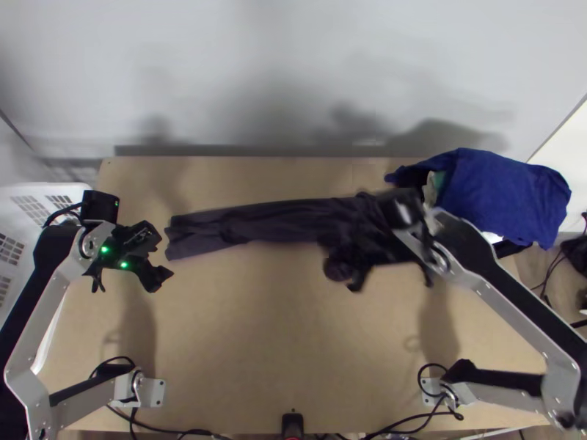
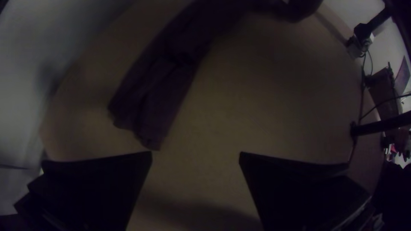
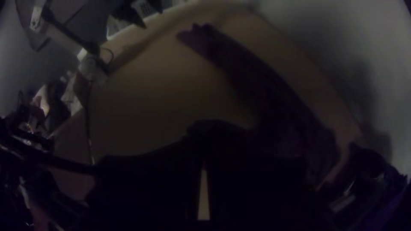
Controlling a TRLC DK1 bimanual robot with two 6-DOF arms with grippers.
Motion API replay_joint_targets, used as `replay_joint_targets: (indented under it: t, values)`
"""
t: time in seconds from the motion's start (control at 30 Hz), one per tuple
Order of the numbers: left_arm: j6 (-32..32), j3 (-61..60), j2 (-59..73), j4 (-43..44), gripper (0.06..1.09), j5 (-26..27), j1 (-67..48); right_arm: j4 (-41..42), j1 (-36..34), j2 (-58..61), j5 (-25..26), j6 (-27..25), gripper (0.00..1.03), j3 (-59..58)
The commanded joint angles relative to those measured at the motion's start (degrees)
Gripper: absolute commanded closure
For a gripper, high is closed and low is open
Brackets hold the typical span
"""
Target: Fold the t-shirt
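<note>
T-shirt (image 1: pixel 279 221) stretches across the table (image 1: pixel 257 330) between left gripper (image 1: pixel 163 255) and right gripper (image 1: pixel 341 257).
The shirt's near-left end lies just to the right of the left gripper, apart from it, while its right part lies at and beneath the right gripper; a basket (image 1: pixel 29 194) stands to the left of the left gripper, at the table's side, and a second cloth (image 1: pixel 506 194) lies to the right of the right gripper, at the table's far right corner, with a wall (image 1: pixel 293 73) behind both grippers, and cables (image 1: pixel 165 429) before them along the near edge.
</note>
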Motion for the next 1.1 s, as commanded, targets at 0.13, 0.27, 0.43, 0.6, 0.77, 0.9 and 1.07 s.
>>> replay_joint_targets:
  t: [0.13,0.27,0.43,0.6,0.77,0.9,1.07]
  values:
    - [0.6,0.5,0.4,1.5,0.10,0.0,0.5,8.1,8.0,21.8,2.4,4.5,1.00,25.5]
    - [1.2,0.7,0.7,1.7,0.10,0.0,1.1,10.4,9.9,28.5,2.4,4.5,1.00,31.4]
    - [1.8,0.4,0.9,1.7,0.10,0.0,1.7,10.4,11.8,38.9,2.4,4.9,1.00,43.0]
    - [1.8,0.8,1.0,2.1,0.10,0.1,1.7,10.9,14.4,49.1,2.4,5.4,1.00,55.8]
    - [1.6,1.0,1.3,2.3,0.10,0.1,1.7,18.3,17.7,54.0,5.5,6.4,1.00,59.2]
    - [1.9,0.5,1.4,2.3,0.10,0.0,1.7,19.0,19.5,56.1,5.5,6.2,1.00,58.9]
    - [1.9,-0.5,1.5,2.8,0.10,0.1,1.6,23.8,21.0,57.8,5.5,6.1,1.00,58.1]
